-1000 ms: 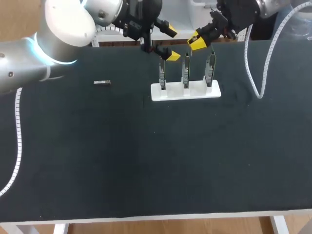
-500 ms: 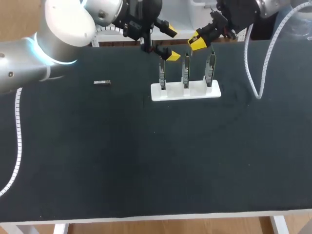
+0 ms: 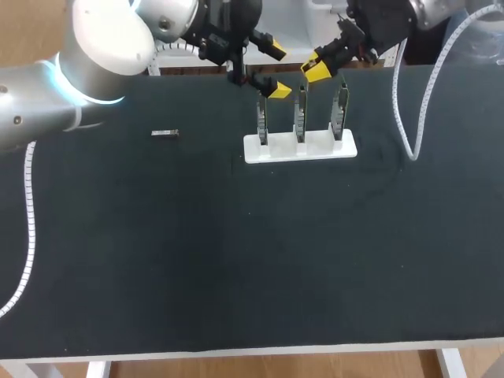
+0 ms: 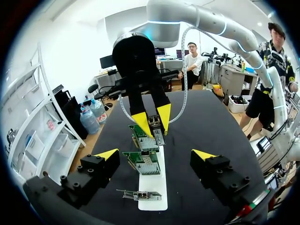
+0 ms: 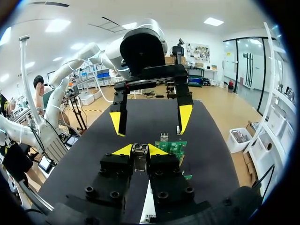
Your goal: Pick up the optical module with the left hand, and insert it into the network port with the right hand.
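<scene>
Risk above the dark worktop (image 3: 236,252): a skewed descent could rock the white rack (image 3: 324,146) or jam against the network cards (image 3: 300,118). The right end effector (image 3: 316,68) hangs just above them, pinching the optical module (image 5: 139,151); the left end effector (image 3: 276,71) hovers alongside, spread and empty.

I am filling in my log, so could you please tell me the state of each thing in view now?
left gripper: open, holding nothing.
right gripper: shut on optical module.
optical module: held in the air, not inserted yet.
network cards: three, upright in white stand.
small metal piece: lying flat on table, untouched.
</scene>
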You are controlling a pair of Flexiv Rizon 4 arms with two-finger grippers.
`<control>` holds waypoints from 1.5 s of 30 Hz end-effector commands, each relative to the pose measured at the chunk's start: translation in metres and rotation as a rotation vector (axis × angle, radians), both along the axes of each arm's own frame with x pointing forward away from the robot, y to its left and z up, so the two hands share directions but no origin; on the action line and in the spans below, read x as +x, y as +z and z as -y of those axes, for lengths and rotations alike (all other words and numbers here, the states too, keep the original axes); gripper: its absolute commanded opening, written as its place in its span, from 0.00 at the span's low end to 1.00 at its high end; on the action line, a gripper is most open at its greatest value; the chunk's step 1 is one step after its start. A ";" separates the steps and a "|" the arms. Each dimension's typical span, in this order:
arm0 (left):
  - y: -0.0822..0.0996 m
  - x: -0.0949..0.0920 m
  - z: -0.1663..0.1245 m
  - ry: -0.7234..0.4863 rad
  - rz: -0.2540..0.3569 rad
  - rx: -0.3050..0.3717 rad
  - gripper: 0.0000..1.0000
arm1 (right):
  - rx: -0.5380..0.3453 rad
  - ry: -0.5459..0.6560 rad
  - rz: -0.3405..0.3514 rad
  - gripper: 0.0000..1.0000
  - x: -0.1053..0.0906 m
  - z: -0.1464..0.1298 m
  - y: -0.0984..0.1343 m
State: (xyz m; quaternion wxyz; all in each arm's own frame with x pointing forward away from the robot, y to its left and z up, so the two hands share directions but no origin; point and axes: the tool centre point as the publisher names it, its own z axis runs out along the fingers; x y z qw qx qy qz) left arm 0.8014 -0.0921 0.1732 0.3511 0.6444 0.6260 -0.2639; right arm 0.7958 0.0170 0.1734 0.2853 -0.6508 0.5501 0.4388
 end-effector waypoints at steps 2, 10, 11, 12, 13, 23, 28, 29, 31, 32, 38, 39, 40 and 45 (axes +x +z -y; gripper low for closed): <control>0.001 -0.001 0.000 0.003 -0.001 0.004 1.00 | -0.005 0.042 -0.028 0.00 0.012 0.000 -0.001; 0.001 -0.001 0.000 0.003 -0.001 0.004 1.00 | -0.010 0.048 -0.044 0.00 0.016 -0.004 -0.005; 0.001 -0.001 0.000 0.003 -0.001 0.004 1.00 | -0.009 0.048 -0.046 0.00 0.016 -0.004 -0.005; 0.001 -0.001 0.000 0.003 -0.001 0.004 1.00 | -0.011 0.047 -0.050 0.00 0.015 -0.004 -0.006; 0.001 -0.001 0.000 0.003 -0.001 0.004 1.00 | -0.011 0.047 -0.051 0.00 0.016 -0.004 -0.007; 0.001 -0.001 0.000 0.003 -0.001 0.004 1.00 | -0.014 0.046 -0.058 0.00 0.019 -0.001 -0.009; 0.001 -0.001 0.000 0.003 -0.001 0.004 1.00 | -0.009 0.057 -0.051 0.00 0.019 -0.005 -0.006; 0.001 -0.001 0.000 0.003 -0.001 0.004 1.00 | -0.010 0.058 -0.046 0.00 0.019 -0.005 -0.004; 0.001 -0.001 0.000 0.003 -0.001 0.004 1.00 | -0.010 0.061 -0.038 0.00 0.019 -0.005 -0.002; 0.001 -0.001 0.000 0.003 -0.001 0.004 1.00 | -0.012 0.062 -0.037 0.00 0.020 -0.005 -0.001; 0.001 -0.001 0.000 0.003 -0.001 0.004 1.00 | -0.021 0.062 -0.036 0.00 0.027 -0.007 -0.002; 0.001 -0.001 0.000 0.003 -0.001 0.004 1.00 | -0.022 0.062 -0.037 0.00 0.028 -0.008 -0.002; 0.001 -0.001 0.000 0.003 -0.001 0.004 1.00 | -0.021 0.063 -0.038 0.00 0.028 -0.008 -0.002; 0.001 -0.001 0.000 0.003 -0.001 0.004 1.00 | -0.027 0.066 -0.049 0.00 0.030 -0.010 -0.006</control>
